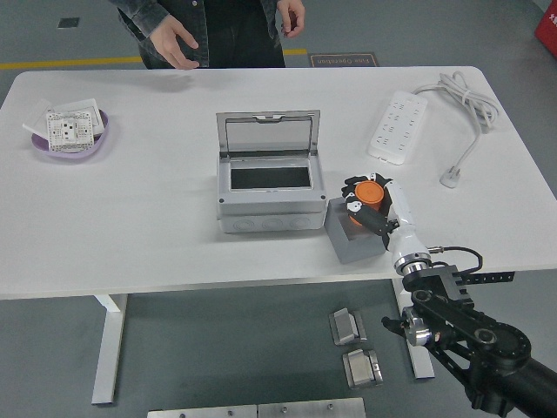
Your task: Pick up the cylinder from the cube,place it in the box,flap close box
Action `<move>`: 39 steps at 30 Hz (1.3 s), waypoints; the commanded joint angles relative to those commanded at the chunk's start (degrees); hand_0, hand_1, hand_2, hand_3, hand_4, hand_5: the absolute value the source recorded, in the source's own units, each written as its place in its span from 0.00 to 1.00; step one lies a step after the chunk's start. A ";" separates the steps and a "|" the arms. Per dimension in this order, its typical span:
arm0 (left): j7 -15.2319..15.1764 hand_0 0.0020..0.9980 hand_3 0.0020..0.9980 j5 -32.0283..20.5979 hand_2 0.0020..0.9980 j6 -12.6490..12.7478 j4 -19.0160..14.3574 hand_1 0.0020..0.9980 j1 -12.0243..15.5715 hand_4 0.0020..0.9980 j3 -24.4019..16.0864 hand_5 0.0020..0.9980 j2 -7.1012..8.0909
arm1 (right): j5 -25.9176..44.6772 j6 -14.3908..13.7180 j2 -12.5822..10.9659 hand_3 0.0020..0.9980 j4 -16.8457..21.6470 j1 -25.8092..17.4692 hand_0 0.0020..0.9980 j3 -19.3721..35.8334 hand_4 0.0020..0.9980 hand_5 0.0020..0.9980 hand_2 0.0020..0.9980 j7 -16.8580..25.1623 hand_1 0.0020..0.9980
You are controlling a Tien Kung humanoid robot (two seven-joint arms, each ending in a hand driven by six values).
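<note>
From the head view, the right hand [370, 202] has its black-tipped fingers wrapped around one orange cylinder [369, 193], a smooth round piece sitting on top of one matte grey cube [351, 237]. At nine o'clock from the cube, just beside it, stands one grey plastic box [271, 196], rectangular, its clear flap raised. One white power strip [399, 127] lies at one o'clock. One purple bowl [72, 134] sits far left. A person's two hands [178, 39] hang beyond the white table [139, 218].
</note>
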 joint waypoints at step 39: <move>0.01 0.78 0.87 -1.67 0.76 0.04 0.08 0.78 -0.15 0.74 2.38 0.58 0.47 | -39.18 2.28 4.61 0.20 -3.65 25.83 0.26 -18.24 0.00 0.00 0.21 -28.77 0.18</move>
